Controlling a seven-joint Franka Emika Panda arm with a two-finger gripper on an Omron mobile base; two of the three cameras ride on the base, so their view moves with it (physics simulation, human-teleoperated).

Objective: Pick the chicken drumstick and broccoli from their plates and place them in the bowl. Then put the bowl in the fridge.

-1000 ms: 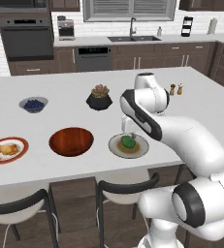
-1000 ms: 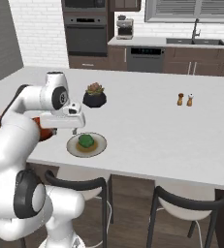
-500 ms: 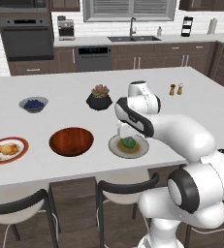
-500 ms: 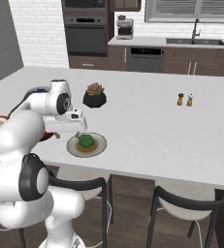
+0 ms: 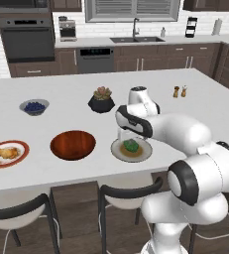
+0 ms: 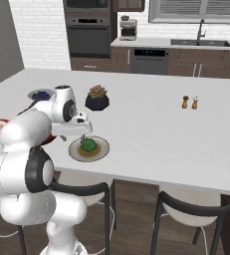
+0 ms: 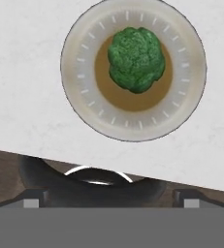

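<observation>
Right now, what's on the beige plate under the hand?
The broccoli sits alone on the beige plate, over its brownish centre and toward one side. The patch of plate directly beneath it is covered. The open gripper hangs above, holding nothing.

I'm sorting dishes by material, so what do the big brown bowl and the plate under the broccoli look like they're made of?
The bowl looks like polished wood: reddish-brown with a glossy sheen, though a glazed finish can't be ruled out. The plate under the broccoli looks like matte glazed ceramic or stoneware: pale beige-grey rim with small tick marks and a brownish centre.
</observation>
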